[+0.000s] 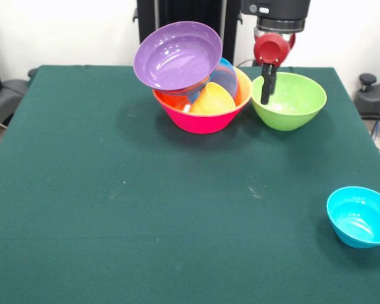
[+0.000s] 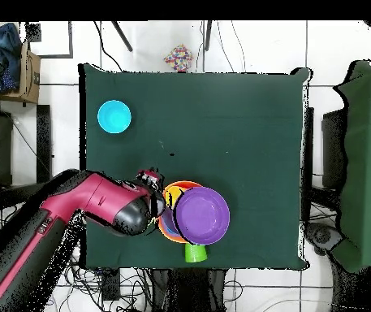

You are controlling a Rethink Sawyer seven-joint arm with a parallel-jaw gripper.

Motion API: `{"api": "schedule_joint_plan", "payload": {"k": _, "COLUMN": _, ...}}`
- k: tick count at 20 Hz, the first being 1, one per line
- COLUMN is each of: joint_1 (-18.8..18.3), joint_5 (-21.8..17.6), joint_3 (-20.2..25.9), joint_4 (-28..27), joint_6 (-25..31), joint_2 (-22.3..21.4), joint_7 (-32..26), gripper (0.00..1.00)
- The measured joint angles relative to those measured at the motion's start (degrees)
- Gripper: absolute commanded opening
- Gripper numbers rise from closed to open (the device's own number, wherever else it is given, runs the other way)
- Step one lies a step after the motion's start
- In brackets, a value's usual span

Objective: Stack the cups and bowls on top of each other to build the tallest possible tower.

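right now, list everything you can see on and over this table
wide shallow purple plastic bowl: one, purple, tilted atop the pile
translucent blue plastic bowl: one, blue, under the purple one
yellow-orange plastic cup: one, yellow-orange, inside the pile
large orange plastic bowl: one, orange, nested in the pink
large pink plastic bowl: one, pink, pile's bottom
light green plastic bowl: one, green, upright beside pile
small blue plastic bowl: one, blue, alone near a corner
table: one, dark green cloth
gripper: one, red and black, at green bowl's rim

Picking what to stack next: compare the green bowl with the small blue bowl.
The green bowl is larger and stands right beside the tower; the small blue bowl sits alone near the opposite edge. The hand hangs over the green bowl's rim; nothing is near the blue one. Both stand upright and empty.
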Motion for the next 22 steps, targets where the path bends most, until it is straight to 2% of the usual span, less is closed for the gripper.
{"api": "schedule_joint_plan", "payload": {"k": 5, "joint_1": 0.0, "joint_5": 1.1, "joint_3": 0.0, "joint_4": -0.9, "joint_6": 1.9, "joint_2": 1.6, "joint_7": 0.0, "gripper": 1.00}}
{"api": "schedule_joint_plan", "payload": {"k": 22, "joint_1": 0.0, "joint_5": 3.5, "joint_3": 0.0, "joint_4": -1.2, "joint_6": 2.7, "joint_2": 4.9, "joint_7": 0.0, "gripper": 1.00}}
